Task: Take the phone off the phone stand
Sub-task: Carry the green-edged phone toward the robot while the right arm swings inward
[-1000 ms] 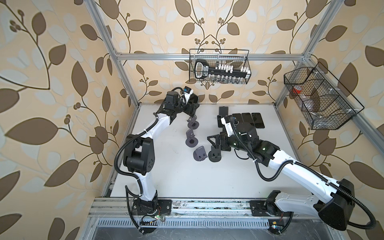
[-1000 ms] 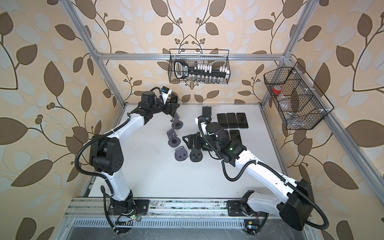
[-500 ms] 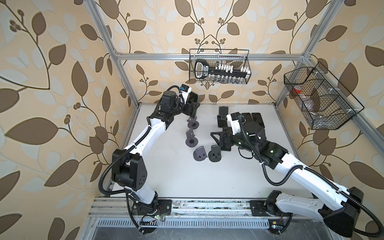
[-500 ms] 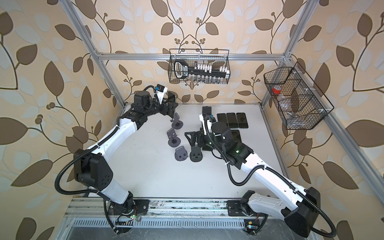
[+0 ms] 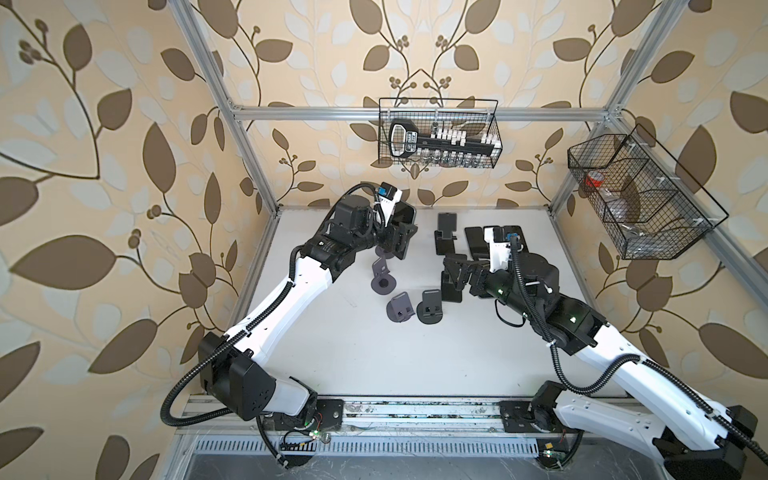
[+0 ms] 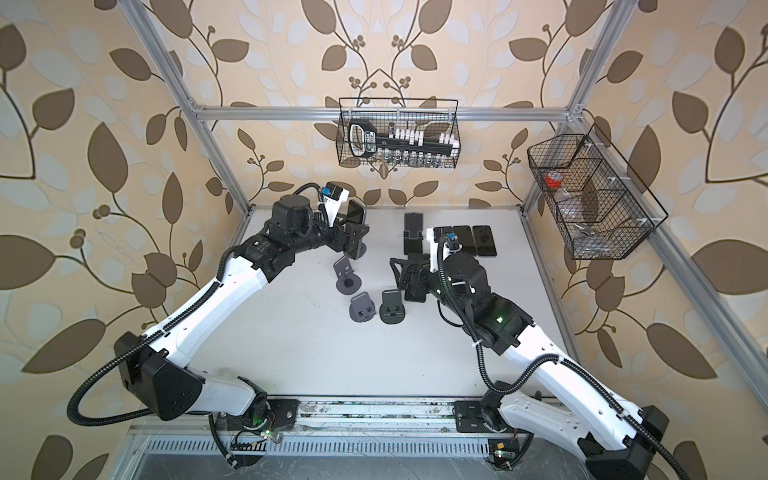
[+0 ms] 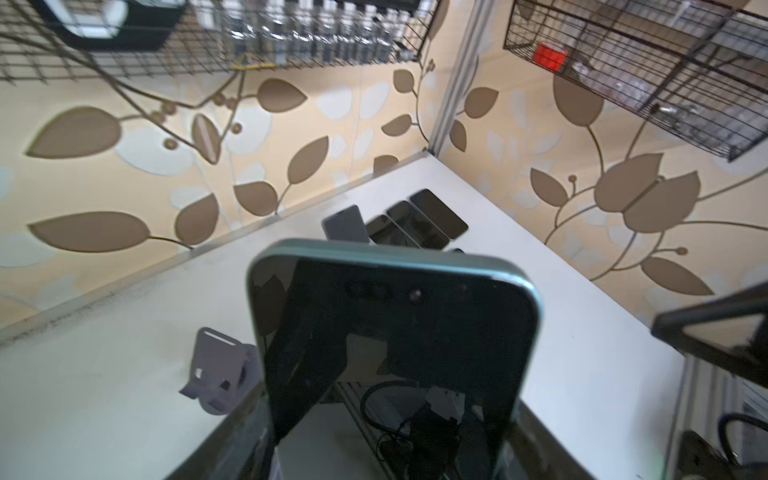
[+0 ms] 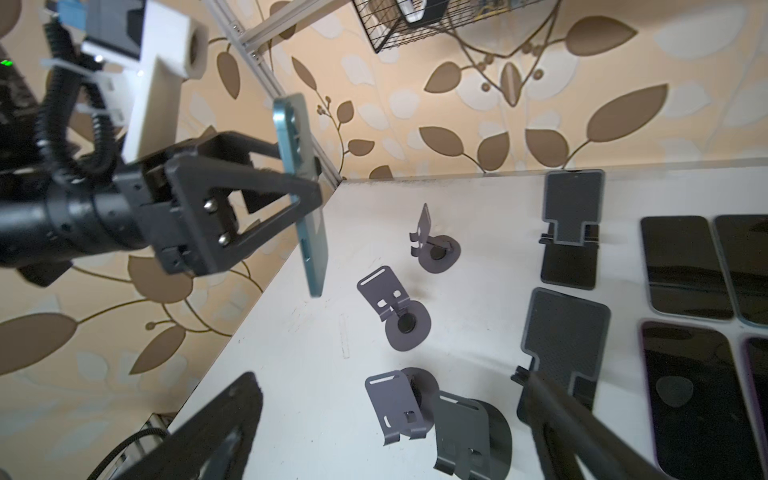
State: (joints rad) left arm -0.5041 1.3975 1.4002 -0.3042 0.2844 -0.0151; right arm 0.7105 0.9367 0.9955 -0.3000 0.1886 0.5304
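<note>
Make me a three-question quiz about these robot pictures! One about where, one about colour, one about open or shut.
1. Where is the raised phone? A) on a stand B) in the left gripper C) in a basket
2. Its edge colour? A) red B) yellow C) blue-green
3. The right gripper is? A) open B) shut on a phone C) shut on a stand

B: it clamps the phone above the table. C: the rim looks blue-green. A: its jaws stand wide, empty.
</note>
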